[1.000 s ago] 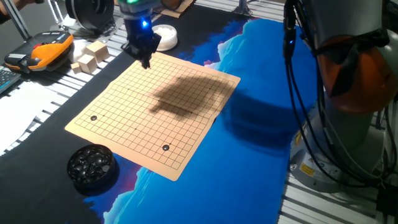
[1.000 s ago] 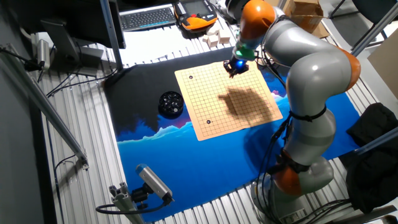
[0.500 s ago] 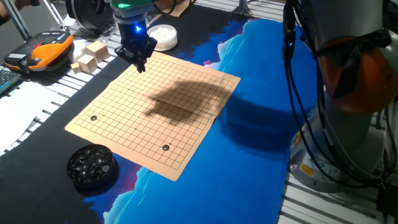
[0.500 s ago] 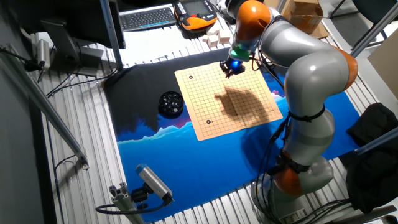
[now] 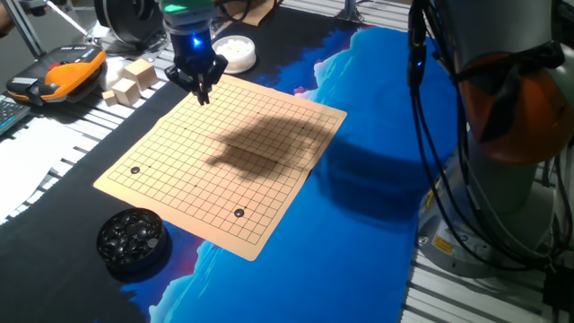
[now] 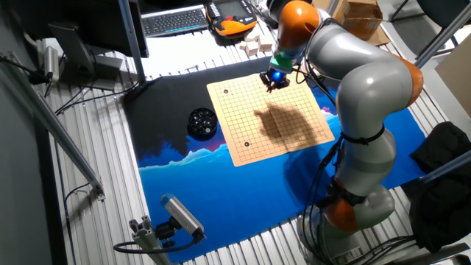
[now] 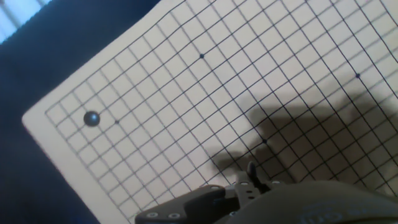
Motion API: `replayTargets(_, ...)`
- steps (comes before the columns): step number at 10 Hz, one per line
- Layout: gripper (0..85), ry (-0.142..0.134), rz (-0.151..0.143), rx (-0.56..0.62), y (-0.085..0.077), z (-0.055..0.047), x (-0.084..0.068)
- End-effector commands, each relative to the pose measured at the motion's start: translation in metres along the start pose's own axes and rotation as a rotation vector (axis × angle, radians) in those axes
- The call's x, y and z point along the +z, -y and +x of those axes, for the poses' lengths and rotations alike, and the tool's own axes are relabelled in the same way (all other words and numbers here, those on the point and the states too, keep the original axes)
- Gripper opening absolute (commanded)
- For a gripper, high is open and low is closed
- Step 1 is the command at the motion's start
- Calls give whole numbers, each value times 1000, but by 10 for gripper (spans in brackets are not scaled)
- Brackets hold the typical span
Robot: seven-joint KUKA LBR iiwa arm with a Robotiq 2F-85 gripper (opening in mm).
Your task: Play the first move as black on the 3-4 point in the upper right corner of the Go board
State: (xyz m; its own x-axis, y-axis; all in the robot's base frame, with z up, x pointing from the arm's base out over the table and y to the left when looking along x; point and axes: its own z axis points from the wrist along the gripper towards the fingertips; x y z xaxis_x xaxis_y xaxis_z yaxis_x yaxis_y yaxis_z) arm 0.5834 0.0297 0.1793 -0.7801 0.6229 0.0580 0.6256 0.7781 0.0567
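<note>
Tan square Go board w/ thin black grid (image 5: 224, 152) lies on blue-and-black mat (image 5: 377, 117). Black two-finger gripper (image 5: 201, 92), blue light above it, hangs over board's 12 o'clock corner; jaw state unclear. Two black stones on board: one at 9 o'clock (image 5: 135, 170), one at 6 o'clock (image 5: 239, 213). Round black bowl of black stones (image 5: 133, 239) off board at 7 o'clock.

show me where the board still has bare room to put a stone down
Most of the board is bare grid. Two black stones sit on it, one near the left corner, one near the front edge; the middle and the right side between and beyond them are free. The gripper hovers over the far corner, so that spot is crowded.
</note>
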Motion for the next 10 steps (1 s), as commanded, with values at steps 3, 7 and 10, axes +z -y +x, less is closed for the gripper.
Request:
replayTargets(3,0,-3,-11,30,0,0,0)
replayTargets(7,0,-24,0,-32,34,-1,-7)
replayTargets(10,0,-21,8,-106,75,-14,-7)
